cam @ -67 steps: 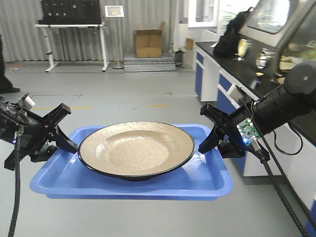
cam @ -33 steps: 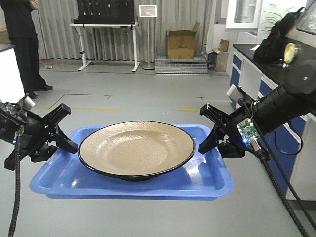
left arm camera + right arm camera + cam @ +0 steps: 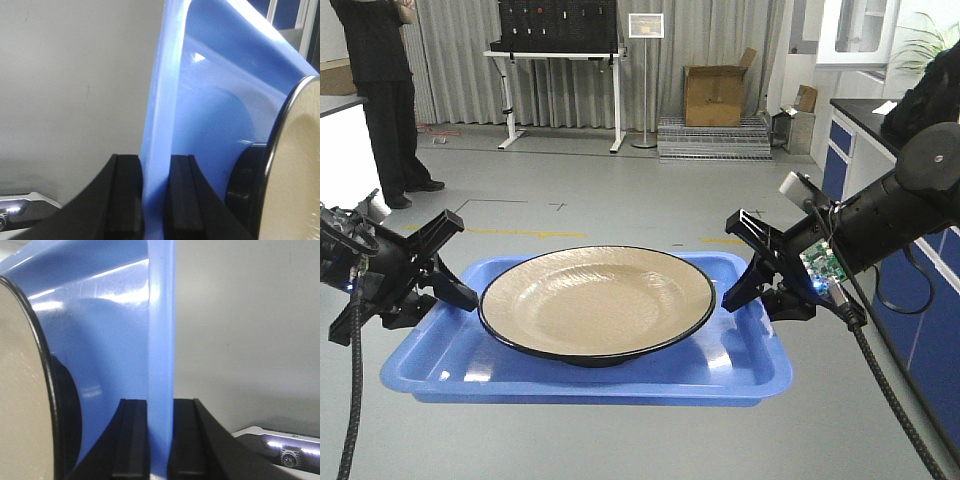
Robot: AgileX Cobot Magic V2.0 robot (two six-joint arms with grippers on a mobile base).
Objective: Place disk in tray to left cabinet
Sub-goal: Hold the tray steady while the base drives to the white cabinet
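The disk (image 3: 595,305), tan inside with a thin black rim, lies in the blue tray (image 3: 580,375). Both arms hold the tray level in the air over the grey floor. My left gripper (image 3: 455,285) is shut on the tray's left rim (image 3: 160,100), one finger on each side. My right gripper (image 3: 740,280) is shut on the tray's right rim (image 3: 161,340) in the same way. The disk's edge shows in the left wrist view (image 3: 295,170) and in the right wrist view (image 3: 22,390). The left cabinet is partly in view.
A person in black (image 3: 380,90) stands at the far left beside a white surface (image 3: 340,150). A desk with a black panel (image 3: 560,40) and a cardboard box (image 3: 720,95) stand at the back. A blue and white lab bench (image 3: 920,280) runs along the right.
The background has slid to the right, so the view has turned left. The person has come further into view at the left. The tray, disk and both grippers keep their places in the picture.
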